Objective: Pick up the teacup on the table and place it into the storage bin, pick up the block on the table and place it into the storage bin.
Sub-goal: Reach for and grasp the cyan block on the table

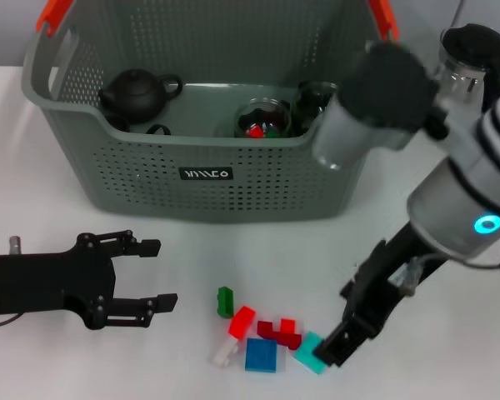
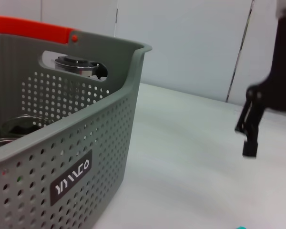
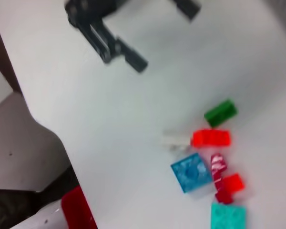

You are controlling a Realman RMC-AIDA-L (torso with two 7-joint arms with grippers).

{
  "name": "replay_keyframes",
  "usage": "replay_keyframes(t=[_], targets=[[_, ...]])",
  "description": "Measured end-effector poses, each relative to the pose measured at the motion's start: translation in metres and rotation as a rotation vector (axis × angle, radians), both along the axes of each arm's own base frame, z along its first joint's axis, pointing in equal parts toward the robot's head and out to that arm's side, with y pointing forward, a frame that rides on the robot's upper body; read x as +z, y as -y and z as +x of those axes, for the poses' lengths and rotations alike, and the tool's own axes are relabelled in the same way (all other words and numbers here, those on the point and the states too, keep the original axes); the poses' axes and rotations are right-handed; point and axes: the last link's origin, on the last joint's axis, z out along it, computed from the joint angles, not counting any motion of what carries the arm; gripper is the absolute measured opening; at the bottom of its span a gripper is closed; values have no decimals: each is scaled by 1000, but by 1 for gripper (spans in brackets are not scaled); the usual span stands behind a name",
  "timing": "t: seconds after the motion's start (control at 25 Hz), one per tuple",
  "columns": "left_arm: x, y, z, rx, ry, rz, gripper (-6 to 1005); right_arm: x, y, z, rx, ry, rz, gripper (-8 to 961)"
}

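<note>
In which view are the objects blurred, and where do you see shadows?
Right wrist view: blue block and left gripper look smeared. Head view: sharp, soft shadow under the storage bin. Left wrist view: crisp bin, right gripper slightly soft.

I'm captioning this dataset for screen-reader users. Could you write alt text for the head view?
A large grey-green perforated plastic storage bin sits on a white table, holding a dark teapot and glass cups. In front lie small coloured plastic blocks. The black left end effector rests open beside them, and the right end effector reaches down at a teal block.
</note>
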Motion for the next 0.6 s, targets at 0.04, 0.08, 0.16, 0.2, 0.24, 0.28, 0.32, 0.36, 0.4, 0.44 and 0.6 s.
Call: replay_keyframes(t=[0.04,0.08,0.16,0.2,0.24,0.28,0.32,0.36,0.4,0.44,0.6], targets=[[0,0,0,0,0,0,829,-5,0,4,-21,12,-4,940],[0,0,0,-1,-1,1,829,-9,0,7,-35,21,-7,940],[0,0,0,-4,-1,2,830,-17,-2,12,-57,36,-8,940],[0,0,0,-7,-2,2,830,-20,-3,14,-64,45,-7,940],[0,0,0,-9,-1,2,830,-23,-4,16,-67,54,-3,940],[0,1,0,-9,-1,2,830,-26,-6,17,-64,64,3,940],[0,1,0,-9,-1,1,830,-29,-7,19,-59,76,8,940],[-1,1,0,-9,0,1,830,-32,-9,20,-52,87,14,940],[-1,1,0,-8,0,1,830,-35,-10,21,-46,93,16,940],[-1,1,0,-8,1,1,830,-38,-11,21,-38,100,17,940],[-2,1,0,-5,2,2,829,-51,-11,23,-1,121,11,940]])
